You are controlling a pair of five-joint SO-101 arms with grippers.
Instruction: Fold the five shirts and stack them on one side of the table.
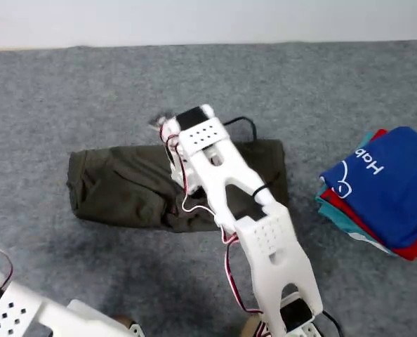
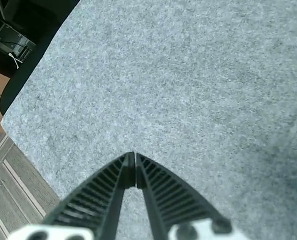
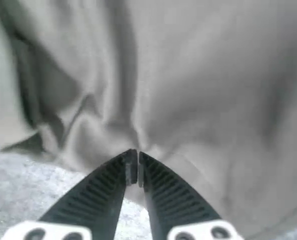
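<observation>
Olive shirt (image 1: 117, 186) part-folded and rumpled mid-table, well apart from the stack (image 1: 384, 189) of folded shirts on the right arm's side.

Right gripper (image 3: 132, 167) closed, tips together at the shirt's creased edge; cannot tell whether any cloth is pinched. Left gripper (image 2: 135, 170) closed as well, over bare table (image 2: 198, 75), off the shirt. Best to open wide, bite through both layers at the edge, lift just clear, sweep across in one even pass, then flatten wrinkles before stacking.
</observation>
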